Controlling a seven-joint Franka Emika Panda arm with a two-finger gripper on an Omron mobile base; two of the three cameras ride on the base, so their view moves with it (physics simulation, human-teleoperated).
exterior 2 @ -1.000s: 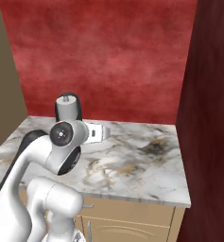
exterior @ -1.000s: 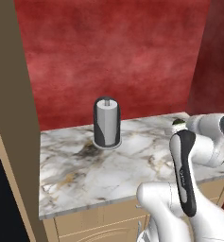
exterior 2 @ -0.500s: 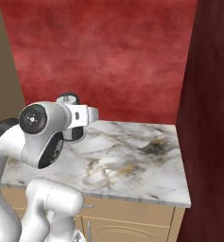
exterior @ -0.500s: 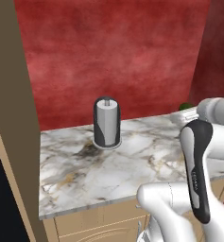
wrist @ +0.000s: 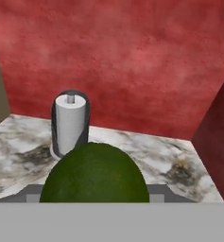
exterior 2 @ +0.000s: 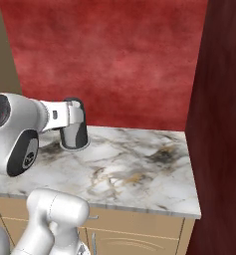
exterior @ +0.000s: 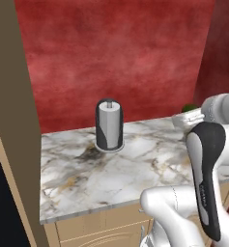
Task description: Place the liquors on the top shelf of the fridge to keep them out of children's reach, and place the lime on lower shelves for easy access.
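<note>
The lime (wrist: 94, 172) is a dark green ball filling the lower middle of the hand view, held between my gripper's (wrist: 94, 193) two grey fingertips (wrist: 33, 194). In the left base view the lime (exterior: 189, 108) peeks out green at the right edge, above the marble counter (exterior: 135, 169), with my gripper (exterior: 186, 117) shut on it. In the right base view my white hand (exterior 2: 64, 113) hangs in front of the paper-towel roll. The liquors and the fridge's shelves are out of view.
A grey paper-towel roll on its holder (exterior: 108, 125) stands at the back of the counter, ahead of the hand (wrist: 70, 124). A red wall (exterior 2: 114, 60) runs behind, a dark red side wall (exterior 2: 219, 124) closes the right, and a tan cabinet panel (exterior: 12, 96) the left.
The arm has swung and risen: its upper joint moved left in the right base view, and the hand carried the lime up and further right in the left base view.
</note>
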